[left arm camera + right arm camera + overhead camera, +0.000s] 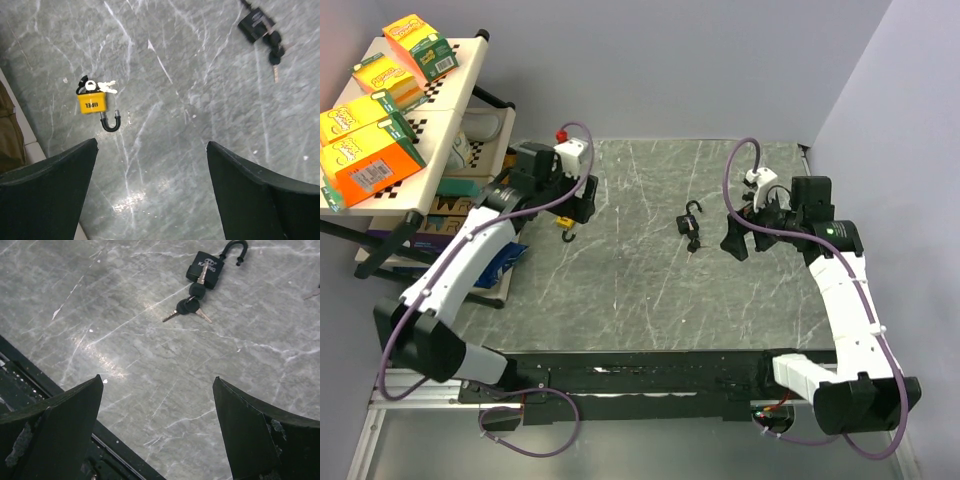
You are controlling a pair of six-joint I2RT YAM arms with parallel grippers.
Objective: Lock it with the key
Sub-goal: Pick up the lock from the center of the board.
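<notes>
Marble table (640,295): blk padlock (205,271) w/ keys (187,307), yellow padlock (92,103) well apart.

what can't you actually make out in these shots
- Top view: yellow padlock tiny, partly behind the left gripper.
- Left wrist view: black padlock, shackle cut off by the top edge.
- Right wrist view: whether the key sits in its keyhole; body lettering partly hidden by the key.

Arms: I have white link shells and black joint housings on my left arm (470,255) and right arm (850,300).
Cables (726,180): purple, looping at each wrist and trailing from my bases at 6 o'clock.
Left end effector (152,142): two broad matte-black fingers (50,195).
Right end effector (157,377): matching black fingers, inner faces scuffed pale.
Marking: a small green light (832,230) on my right arm.
</notes>
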